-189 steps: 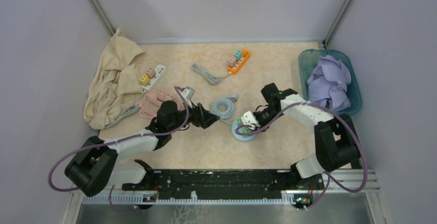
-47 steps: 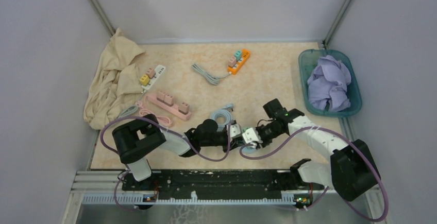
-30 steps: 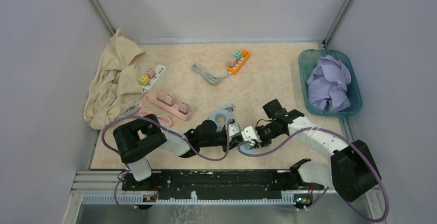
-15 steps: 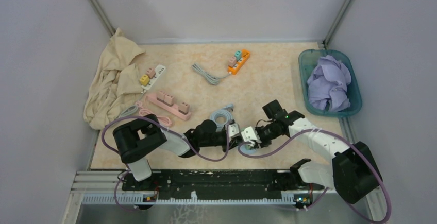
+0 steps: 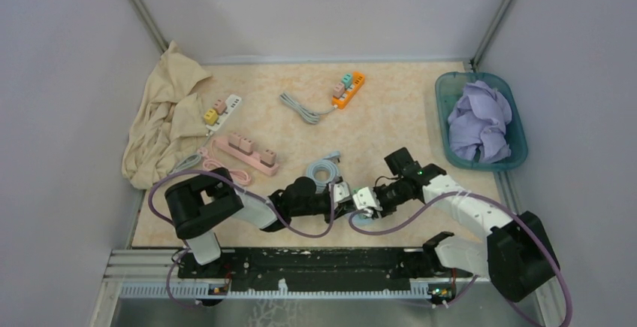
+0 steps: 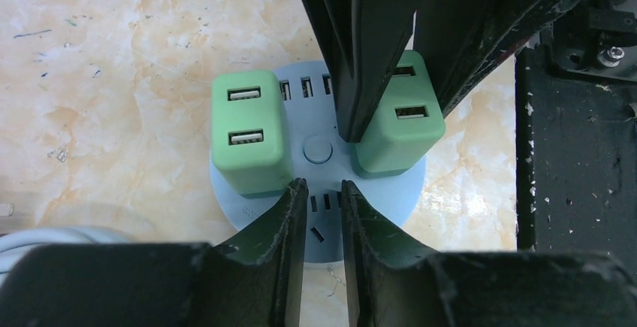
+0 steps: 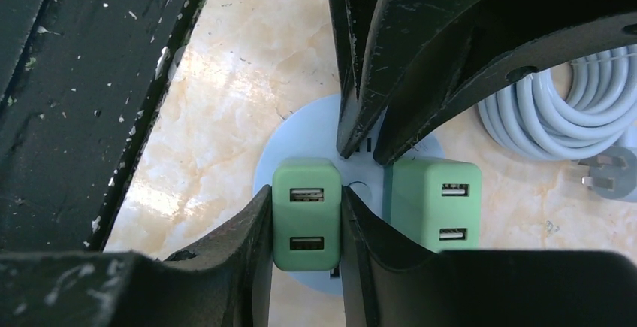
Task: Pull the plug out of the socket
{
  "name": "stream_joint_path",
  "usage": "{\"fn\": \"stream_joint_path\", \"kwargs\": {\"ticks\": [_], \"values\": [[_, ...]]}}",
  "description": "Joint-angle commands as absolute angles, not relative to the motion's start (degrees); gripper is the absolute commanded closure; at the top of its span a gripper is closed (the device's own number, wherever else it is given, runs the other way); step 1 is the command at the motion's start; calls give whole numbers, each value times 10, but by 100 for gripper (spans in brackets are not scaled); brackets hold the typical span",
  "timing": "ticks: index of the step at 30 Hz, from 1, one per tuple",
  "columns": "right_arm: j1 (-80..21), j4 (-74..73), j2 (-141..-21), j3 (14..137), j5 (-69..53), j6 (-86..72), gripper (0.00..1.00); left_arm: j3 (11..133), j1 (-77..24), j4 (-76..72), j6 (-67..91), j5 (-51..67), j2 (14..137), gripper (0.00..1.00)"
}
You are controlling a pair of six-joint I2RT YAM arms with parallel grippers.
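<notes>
Marbled beige desk (image 5: 390,116), near edge. Right gripper (image 7: 305,225) pinches the green plug (image 7: 306,180), which stands upright on the round blue socket (image 7: 300,135); the pull-off likely runs straight up its long axis. Left gripper (image 6: 321,192), fingers slightly apart, bears on the socket face beside the second plug (image 6: 248,131).

One round blue socket hub (image 6: 318,128), two green USB plugs (image 6: 250,135) (image 6: 398,128). Three straight power strips (image 5: 223,109) (image 5: 246,154) (image 5: 348,90): white, pink, orange. Two cloths (image 5: 161,128) (image 5: 479,124), one teal basin (image 5: 520,140), one coiled grey cable (image 5: 323,171).
</notes>
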State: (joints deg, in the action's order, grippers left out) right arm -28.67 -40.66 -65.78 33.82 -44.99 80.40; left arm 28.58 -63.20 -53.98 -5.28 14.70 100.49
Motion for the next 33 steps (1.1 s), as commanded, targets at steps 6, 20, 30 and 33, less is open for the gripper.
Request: {"fn": "stream_joint_path", "kwargs": {"ticks": [6,20,30,33], "values": [[-324,-399,-624,309,-431,828,96,276,-643,-391,-82,150,1037,71],[-284,-436,-684,366,-480,753,98,265,-655,-389,-78,137,1029,71],[-328,-412,-608,317,-369,814,98,273,-662,-372,-91,143,1032,71],[-330,-410,-630,336,-394,787,98,270,-663,-369,-91,141,1023,70]]}}
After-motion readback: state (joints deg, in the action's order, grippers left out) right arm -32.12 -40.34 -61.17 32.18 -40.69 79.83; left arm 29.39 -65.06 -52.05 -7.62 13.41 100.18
